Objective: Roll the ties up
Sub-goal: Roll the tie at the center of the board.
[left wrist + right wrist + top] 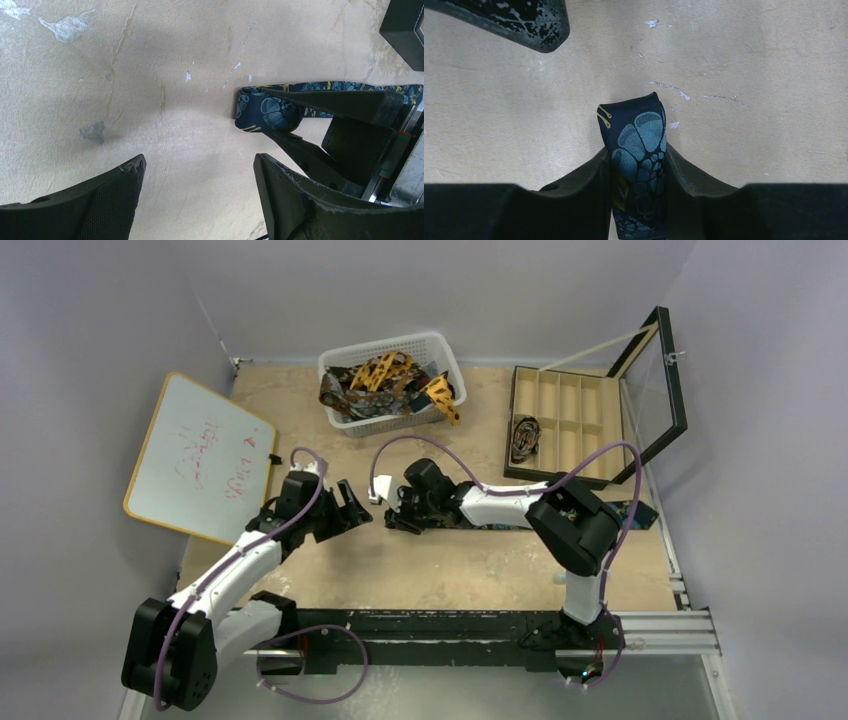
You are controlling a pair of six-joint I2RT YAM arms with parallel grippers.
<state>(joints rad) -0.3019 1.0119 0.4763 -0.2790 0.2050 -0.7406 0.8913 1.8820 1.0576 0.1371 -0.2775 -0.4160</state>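
A dark navy tie with blue-gold print lies stretched across the table from the centre to the right. My right gripper is opening around its folded-over left end, seen close in the right wrist view between the fingers. In the left wrist view the same folded end sits low on the table, between the right gripper's fingers. My left gripper is open and empty, just left of that end, not touching it. Orange-yellow and dark brown ties lie tangled in the basket.
The white mesh basket stands at the back centre. A black compartment box with its glass lid open stands at the back right, one rolled tie in a front-left compartment. A whiteboard leans at the left.
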